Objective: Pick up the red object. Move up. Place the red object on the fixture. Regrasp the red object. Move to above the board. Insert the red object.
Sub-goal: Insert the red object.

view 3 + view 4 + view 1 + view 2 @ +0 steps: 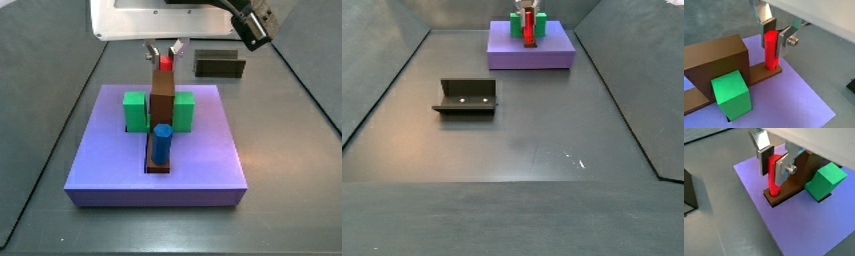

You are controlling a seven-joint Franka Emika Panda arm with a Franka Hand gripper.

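Observation:
The red object [770, 57] [772, 187] stands upright with its lower end in a hole of the low brown strip [763, 75] on the lavender board [797, 95] [201, 160]. My gripper [773, 45] [774, 178] is shut on the peg's upper half, one silver finger [782, 42] on each side. In one side view the red object [164, 62] [528, 30] shows at the back of the tall brown block [162, 95], under the gripper. The fixture [221, 62] [466, 96] stands empty on the floor, away from the board [556, 55].
Green blocks [135, 110] [185, 110] flank the brown block [714, 57]. A blue peg [160, 143] stands at the front of the brown strip. One green block [731, 95] [825, 180] sits close to the gripper. Grey walls ring the floor.

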